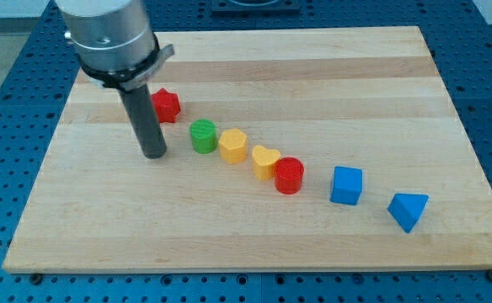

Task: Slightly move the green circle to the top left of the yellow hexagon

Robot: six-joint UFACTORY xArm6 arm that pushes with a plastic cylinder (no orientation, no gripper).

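Pale wooden table (pixel 313 76), laid over a blue perforated bench and filling most of the view. Above the table's upper left, the silver-collared arm, ending in the tool (pixel 147 118): a plain dark rod, with no jaws to stand apart, together or clamped on anything. My tip (pixel 154 156) down at the table, clear of every block, near the green circle (pixel 202 136) on the view's left and a little lower.

Across the middle, a loose diagonal of blocks running from upper left to lower right. Behind the rod, a red block (pixel 166 105), shape unclear. Then the green circle, just beside the yellow hexagon (pixel 233 146), on its left and slightly higher, perhaps touching. Next, a yellow heart (pixel 265 161) against a red cylinder (pixel 289 175). Further right and well apart, a blue cube (pixel 346 185) and a blue triangular block (pixel 408 209).

Judged from the look: a small, rigid, light piece, likely plastic, apt to slide easily on smooth wood and to skid off line if struck off centre. No taking hold, only pushing. Best contact low on the round side wall, square through its centre. Short, gentle nudge called for, with the hexagon so close and easily knocked.
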